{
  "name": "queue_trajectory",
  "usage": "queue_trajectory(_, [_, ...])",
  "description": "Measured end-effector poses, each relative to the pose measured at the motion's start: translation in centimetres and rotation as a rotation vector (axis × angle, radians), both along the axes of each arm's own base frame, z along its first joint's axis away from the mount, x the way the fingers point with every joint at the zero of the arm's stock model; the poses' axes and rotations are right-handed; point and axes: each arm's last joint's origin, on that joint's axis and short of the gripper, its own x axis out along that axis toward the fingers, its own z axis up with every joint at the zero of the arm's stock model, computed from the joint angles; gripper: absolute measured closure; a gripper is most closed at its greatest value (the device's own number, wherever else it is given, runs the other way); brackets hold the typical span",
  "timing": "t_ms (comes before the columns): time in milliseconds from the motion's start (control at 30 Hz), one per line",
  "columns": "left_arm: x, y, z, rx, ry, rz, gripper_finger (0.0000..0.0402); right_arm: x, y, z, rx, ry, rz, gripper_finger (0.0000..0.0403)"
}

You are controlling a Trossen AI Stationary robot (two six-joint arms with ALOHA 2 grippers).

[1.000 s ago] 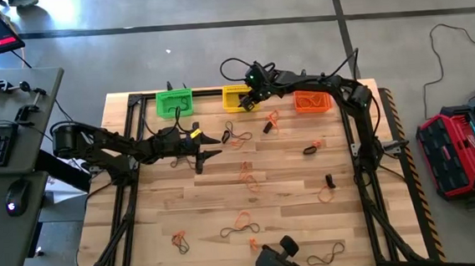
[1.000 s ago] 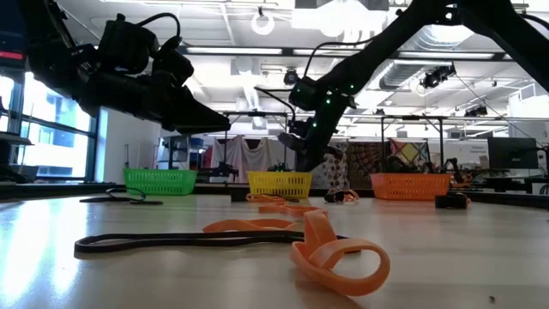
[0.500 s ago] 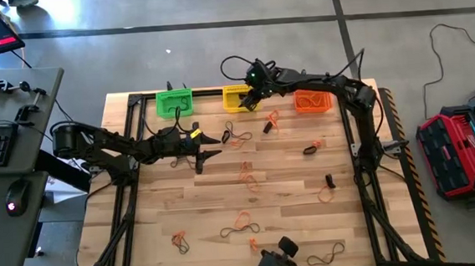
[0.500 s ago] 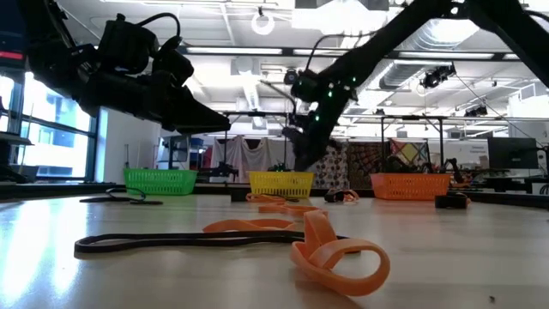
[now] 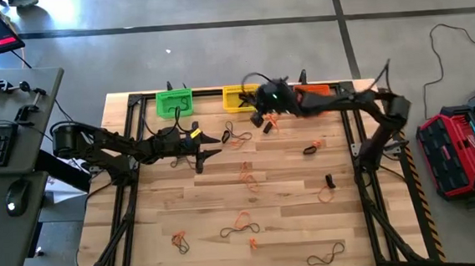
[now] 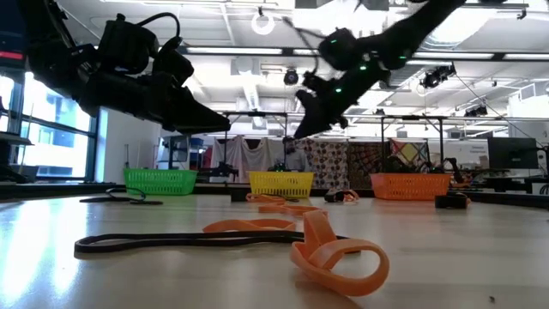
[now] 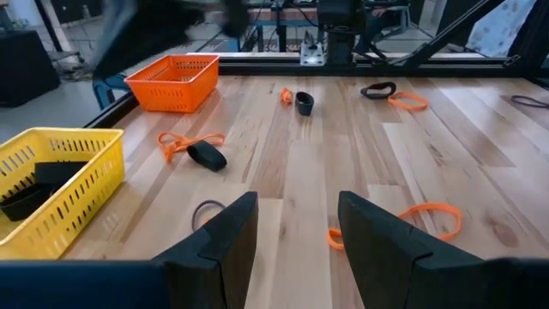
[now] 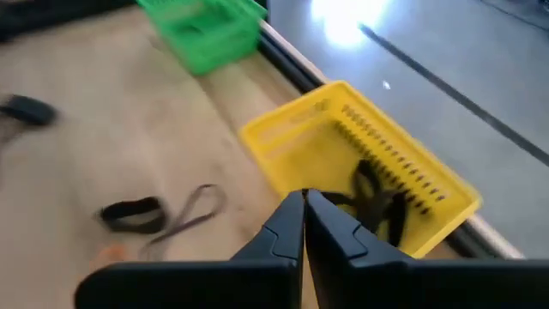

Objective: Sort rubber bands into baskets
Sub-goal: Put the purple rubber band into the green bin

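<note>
The right gripper (image 8: 304, 225) hangs closed and empty just beside the yellow basket (image 8: 292, 146), nearer than the open left gripper (image 7: 296, 227) to the rubber bands (image 5: 268, 121) next to that basket. They lie limp: an orange loop, a stubby dark one.

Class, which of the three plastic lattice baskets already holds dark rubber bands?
The yellow plastic lattice basket, the middle one: dark bands lie inside it.
</note>
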Motion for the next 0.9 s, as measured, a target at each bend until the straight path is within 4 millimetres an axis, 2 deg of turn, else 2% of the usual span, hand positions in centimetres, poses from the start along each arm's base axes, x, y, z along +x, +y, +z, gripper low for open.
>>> queue_trajectory(200, [0.0,0.0,0.0,0.02,0.003,0.013,0.0245,-3.2,4.2,-1.3,-0.084,-0.113,-0.035,0.0402])
queue_trajectory(400, [0.0,0.1,0.0,0.022,0.004,0.048,0.0247,-5.0,6.9,-2.9,-0.153,-0.172,-0.022,0.0402])
queue_trajectory(600, [0.0,0.1,0.0,0.018,0.004,0.049,0.0285,-5.4,7.9,-4.2,-0.145,-0.14,0.022,0.0402])
queue_trajectory(900, [0.0,0.1,0.0,0.019,0.004,0.05,0.0381,-4.9,8.2,-3.6,-0.143,-0.16,0.077,0.0402])
